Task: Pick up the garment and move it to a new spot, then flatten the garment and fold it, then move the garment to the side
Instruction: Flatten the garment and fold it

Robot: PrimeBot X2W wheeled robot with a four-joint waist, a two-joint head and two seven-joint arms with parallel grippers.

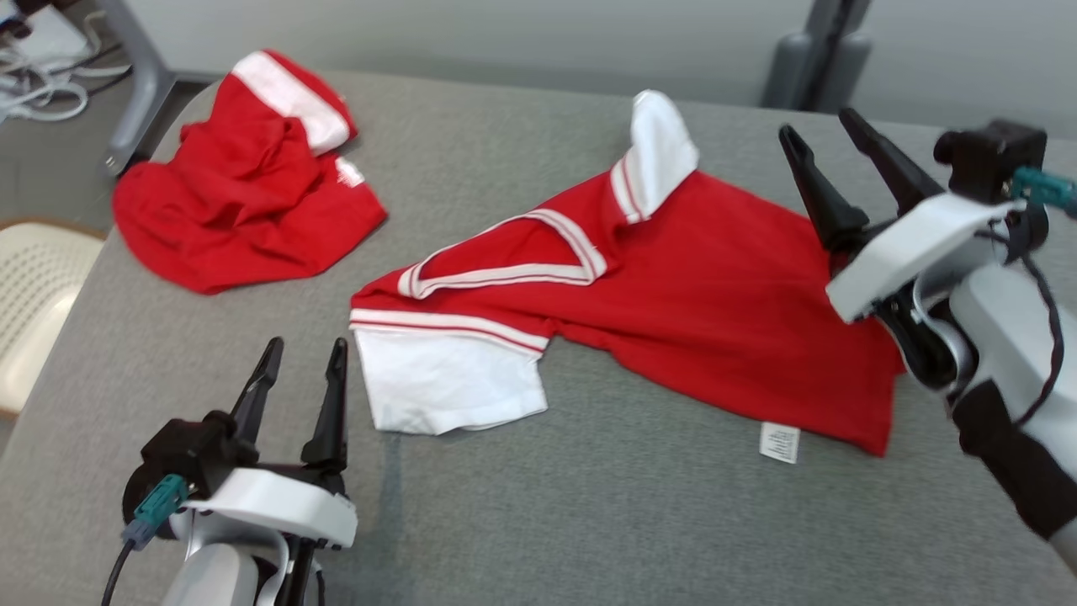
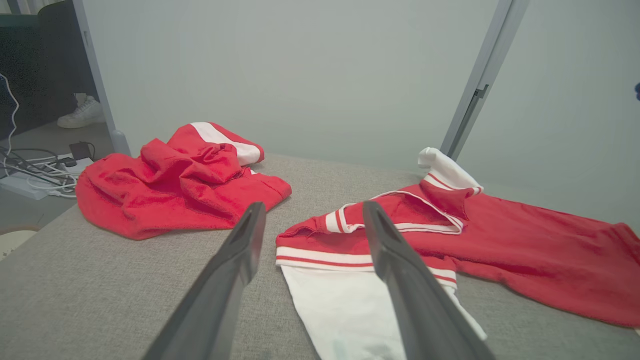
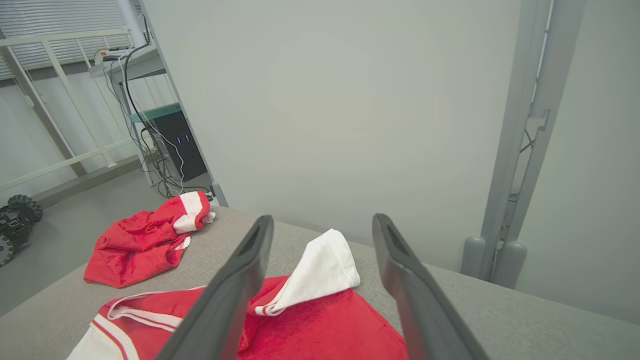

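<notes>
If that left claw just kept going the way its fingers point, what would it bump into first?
Hard to say. The spread red shirt lies just ahead of the left gripper, but the exact height is unclear, so it might skim over.

A lab: metal frame posts, tangled cables, a computer tower

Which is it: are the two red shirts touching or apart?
Apart. The head view shows a strip of bare grey table between the crumpled shirt and the spread shirt.
</notes>
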